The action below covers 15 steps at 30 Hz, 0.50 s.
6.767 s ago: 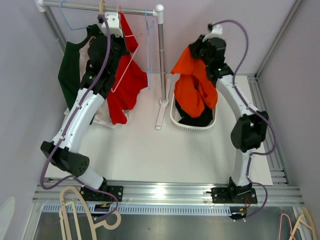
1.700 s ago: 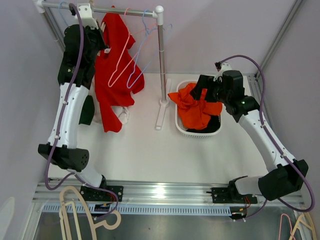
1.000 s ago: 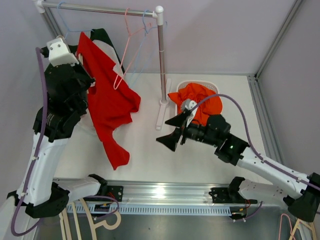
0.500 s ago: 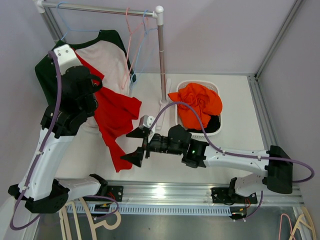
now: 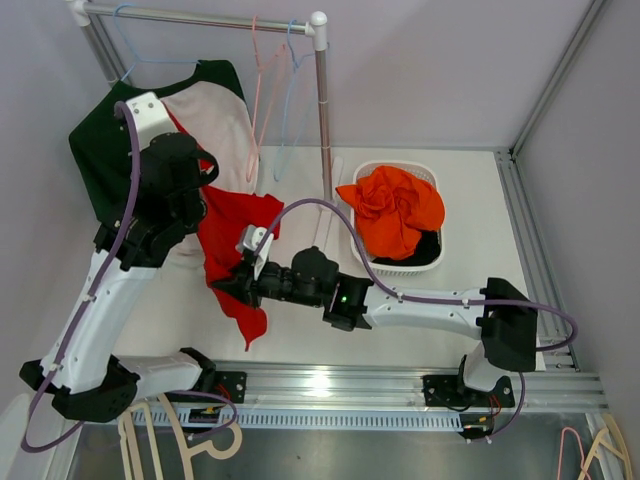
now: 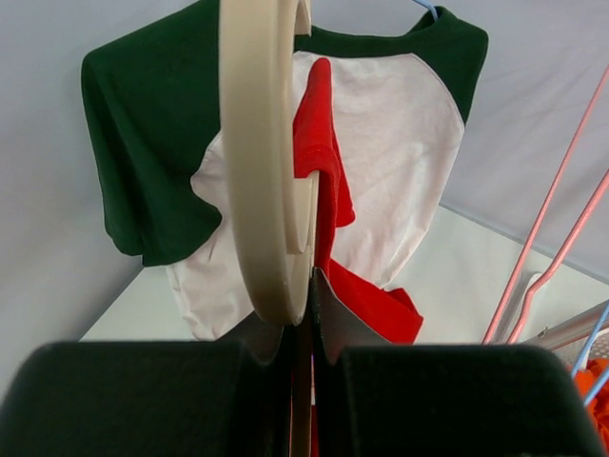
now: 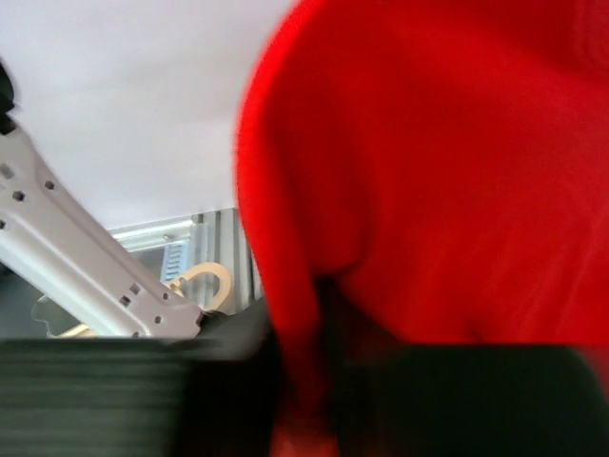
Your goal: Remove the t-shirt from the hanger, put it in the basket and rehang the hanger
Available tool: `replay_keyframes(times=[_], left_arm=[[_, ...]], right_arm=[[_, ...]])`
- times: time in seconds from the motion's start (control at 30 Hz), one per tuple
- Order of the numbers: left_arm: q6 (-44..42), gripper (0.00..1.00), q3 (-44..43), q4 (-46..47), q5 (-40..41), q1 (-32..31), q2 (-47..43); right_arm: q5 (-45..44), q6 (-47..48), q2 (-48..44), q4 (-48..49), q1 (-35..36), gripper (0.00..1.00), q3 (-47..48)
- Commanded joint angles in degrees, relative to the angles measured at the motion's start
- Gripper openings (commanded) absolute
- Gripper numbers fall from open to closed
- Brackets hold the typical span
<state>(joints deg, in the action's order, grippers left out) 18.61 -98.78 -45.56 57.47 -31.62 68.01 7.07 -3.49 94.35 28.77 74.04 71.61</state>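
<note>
The red t-shirt (image 5: 228,232) hangs on a cream wooden hanger (image 6: 259,181) off the rail, above the table's left side. My left gripper (image 6: 303,324) is shut on the hanger's lower part; in the top view it (image 5: 188,192) sits at the shirt's upper edge, and the hanger is hidden there. The shirt's red cloth (image 6: 326,181) drapes over the hanger's arm. My right gripper (image 5: 230,287) reaches across to the shirt's lower part. In the blurred right wrist view, red cloth (image 7: 438,162) fills the right part of the frame and a fold runs between my jaws (image 7: 319,381).
A green-and-white raglan shirt (image 5: 195,105) hangs on the rail (image 5: 200,17) behind, beside empty pink (image 5: 262,90) and blue hangers (image 5: 296,75). The rack's post (image 5: 323,120) stands mid-table. A white basket (image 5: 352,235) holds orange clothing (image 5: 395,205). Spare wooden hangers (image 5: 150,420) lie at the front.
My left arm has carried the hanger and red shirt off the rail, down and forward. My right arm left the basket, swung left, and its open jaws closed on the shirt's lower part.
</note>
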Motion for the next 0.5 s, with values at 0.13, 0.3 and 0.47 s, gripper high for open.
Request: replay_keyframes(times=[0.13, 0.3, 0.47], left_arm=[[-5.9, 0.01, 2.7, 11.4, 1.0, -0.7, -1.2], [-9.5, 0.01, 2.5, 17.6, 0.3, -0.1, 2.8], [-7.8, 0.01, 1.7, 18.4, -3.0, 1.8, 7.4]], right_arm=[[-3.5, 0.1, -2.8, -0.2, 0.8, 0.0, -0.3], [-6.5, 0.8, -7.2, -3.1, 2.7, 0.0, -2.5], [-9.4, 1.3, -10.5, -5.9, 4.6, 0.0, -4.2]])
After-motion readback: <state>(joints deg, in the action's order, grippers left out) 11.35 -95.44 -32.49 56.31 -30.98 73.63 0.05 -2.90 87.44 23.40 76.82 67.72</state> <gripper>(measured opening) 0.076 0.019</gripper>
